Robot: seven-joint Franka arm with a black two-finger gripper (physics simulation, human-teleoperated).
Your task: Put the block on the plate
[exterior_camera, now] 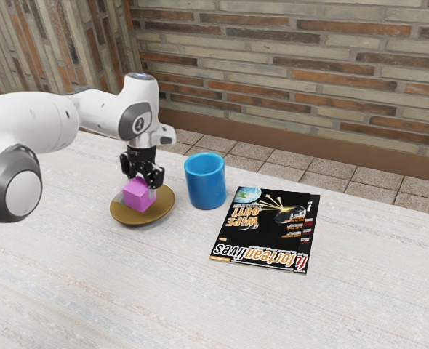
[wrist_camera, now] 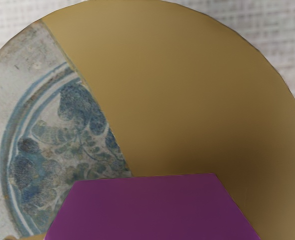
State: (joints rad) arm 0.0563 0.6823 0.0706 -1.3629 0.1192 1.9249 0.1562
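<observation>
In the exterior view my gripper [exterior_camera: 142, 182] points down over the plate, shut on the pink-purple block [exterior_camera: 137, 194]. One finger lies along the block's side toward the exterior view's right; the other is largely hidden. Beneath is the round plate [exterior_camera: 150, 215], brown-gold with a pale patterned section. Whether the block's underside touches it, I cannot tell. From the wrist camera, the block [wrist_camera: 150, 207] looks large and purple at the lower edge, in front of the plate [wrist_camera: 187, 85] with its blue floral part.
A blue cup [exterior_camera: 206, 182] stands close beside the plate, toward the exterior view's right. Farther that way, a dark magazine [exterior_camera: 262, 229] lies flat on the pale table [exterior_camera: 149, 291]. A brick wall rises behind the table.
</observation>
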